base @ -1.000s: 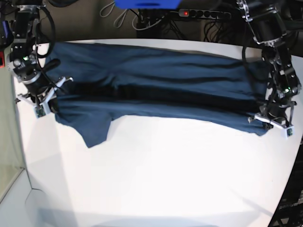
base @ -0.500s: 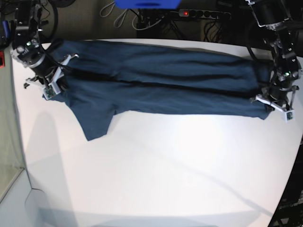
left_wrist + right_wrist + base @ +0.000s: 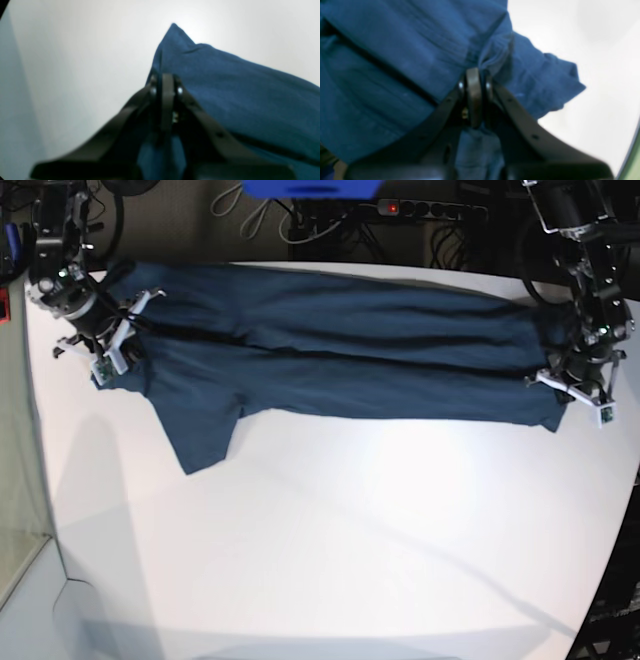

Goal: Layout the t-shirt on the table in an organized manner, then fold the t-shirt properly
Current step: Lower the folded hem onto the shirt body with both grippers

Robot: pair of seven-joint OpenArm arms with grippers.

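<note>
Left claw (image 3: 166,82): jaws pressed together, a pinch of navy cloth caught between them at one end of the t-shirt (image 3: 240,100). A corner of fabric peaks just beyond the tips, with bare tabletop (image 3: 75,50) past it.

Right claw (image 3: 473,80): likewise closed tight on a gathered fold at the opposite end; a sleeve bunches out just beside it.

Base view: t-shirt (image 3: 340,360) stretched as a long band across the far part of the tabletop (image 3: 350,560), left claw (image 3: 578,390) on that view's right, right claw (image 3: 105,355) on its left. One sleeve hangs toward the near side beside the right claw.

Handling, as judged: light, limp cloth with no stiffness; it sags and creases wherever unsupported and will slide readily on the smooth top. Thin enough that a small pinch holds it. Corner and shoulder-seam holds look best, with both ends kept under tension so the panel stays flat.

View differences: only the base view gives the whole span, the dark crease running lengthwise and the loose sleeve. Only the wrist views show cloth actually seated between the jaws, which the base view leaves too small to judge. The neck mark is not visible in any view.
</note>
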